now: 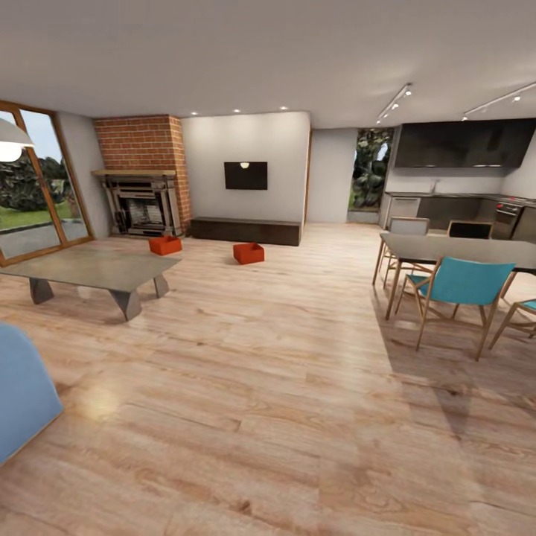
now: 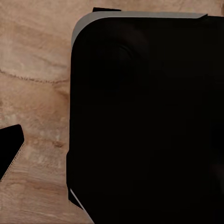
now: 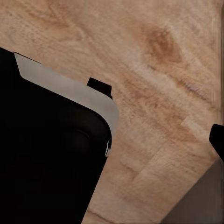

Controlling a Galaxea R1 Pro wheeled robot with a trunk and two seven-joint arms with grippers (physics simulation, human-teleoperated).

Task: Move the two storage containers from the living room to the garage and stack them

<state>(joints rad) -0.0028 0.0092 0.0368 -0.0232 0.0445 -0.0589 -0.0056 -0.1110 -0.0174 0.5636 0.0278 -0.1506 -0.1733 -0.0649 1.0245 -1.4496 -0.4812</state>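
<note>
Floor (image 1: 283,417): bare planks nearest.
Bins (image 1: 165,245) (image 1: 249,253): far, by the cabinet (image 1: 246,230), unmoved.
Progress: nothing done.
Grippers: both empty.

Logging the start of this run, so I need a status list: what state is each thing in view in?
Left storage container: upright on the wood floor, open-top, by the fireplace.
Right storage container: upright on the floor, before the dark low cabinet, apart from the other.
TV: screen dark.
Teal chair: upright, at the dining table.
</note>
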